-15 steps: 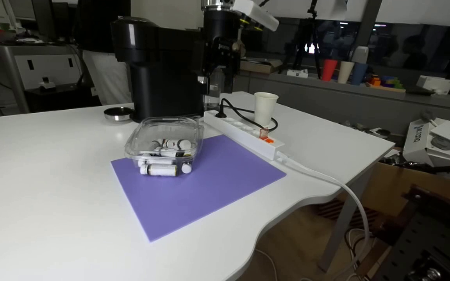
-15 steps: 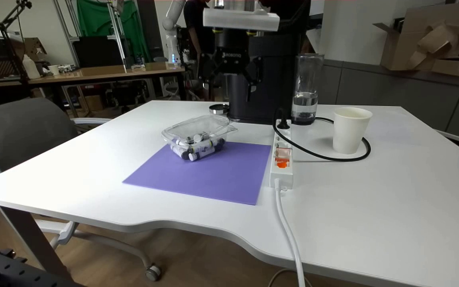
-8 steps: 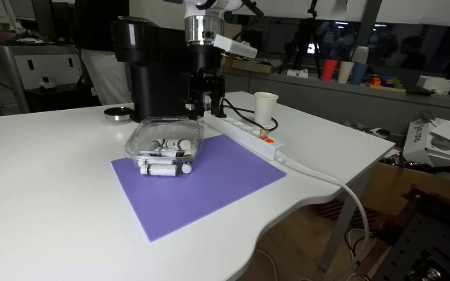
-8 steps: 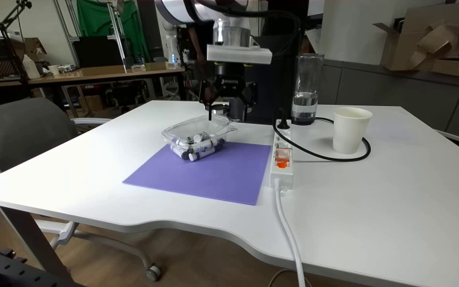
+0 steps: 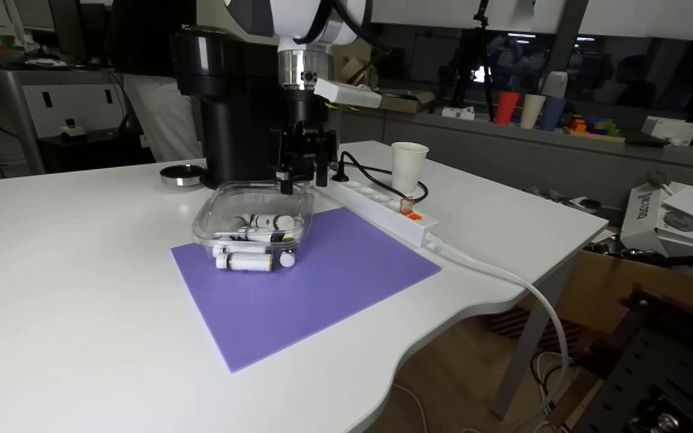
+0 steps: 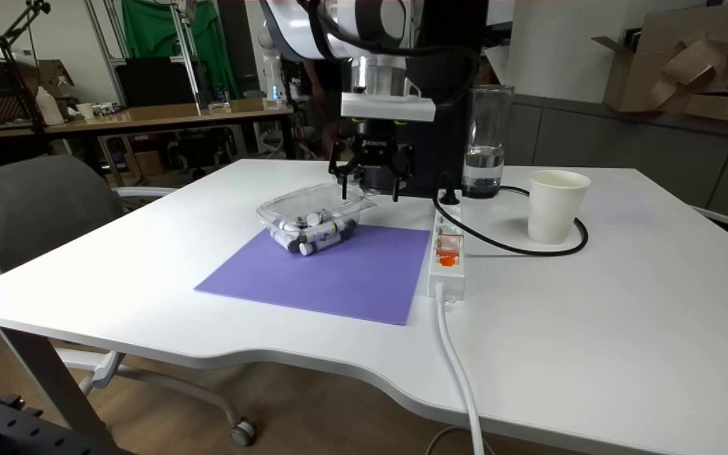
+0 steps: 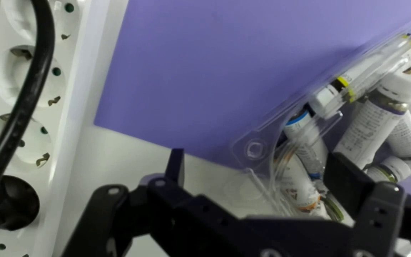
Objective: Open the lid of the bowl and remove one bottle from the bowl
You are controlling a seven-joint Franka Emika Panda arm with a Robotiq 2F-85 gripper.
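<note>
Wrist view: gripper (image 7: 256, 159) low, ctr to R of frame, released, fingers (image 7: 175, 167) spread wide; white bottles (image 7: 368, 128) bunched at R; purple mat (image 7: 205, 71) top ctr; pwr strip (image 7: 62, 103) along L edge. In both exterior views, bowl (image 5: 299, 242) w/ bottles sits L of ctr, partly on mat, lid (image 6: 304, 194) on; gripper's at its upper R corner in frame, touching or apart can't tell. Paper cup (image 6: 557, 208) stands R of strip.

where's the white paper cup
In an exterior view, the white paper cup stands upright on the table, right of the power strip, with black cable curving around its base.
</note>
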